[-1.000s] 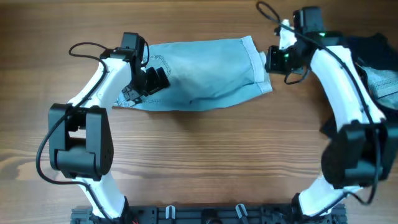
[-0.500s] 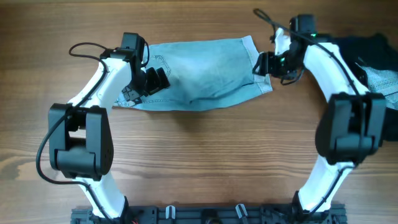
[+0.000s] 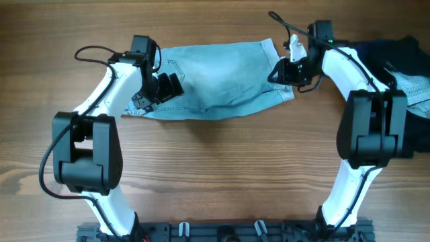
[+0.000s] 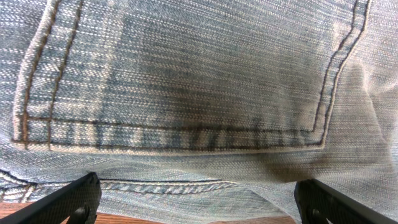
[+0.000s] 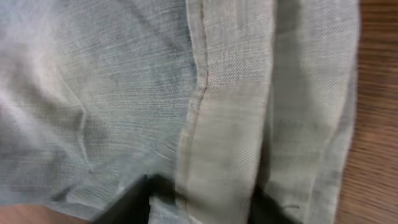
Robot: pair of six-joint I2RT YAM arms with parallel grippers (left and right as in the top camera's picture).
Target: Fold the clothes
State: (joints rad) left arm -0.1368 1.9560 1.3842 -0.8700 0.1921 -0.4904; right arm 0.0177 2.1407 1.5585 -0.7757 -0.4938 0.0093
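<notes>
A light blue denim garment (image 3: 222, 77) lies flat at the back middle of the wooden table. My left gripper (image 3: 168, 86) hovers over its left end. In the left wrist view the left gripper (image 4: 199, 205) is wide open above a stitched back pocket (image 4: 174, 81) and the denim's edge. My right gripper (image 3: 277, 70) is at the garment's right end. In the right wrist view the right gripper's (image 5: 202, 202) fingers stand apart on either side of the pale hem band (image 5: 230, 112); that view is blurred.
A pile of dark clothes (image 3: 393, 54) lies at the back right, with a pale grey-blue piece (image 3: 416, 91) beside it at the table's right edge. Bare wood (image 3: 222, 175) stretches in front of the denim.
My right gripper has moved left from beside the denim onto its right hem. The left arm and the denim have not moved.
</notes>
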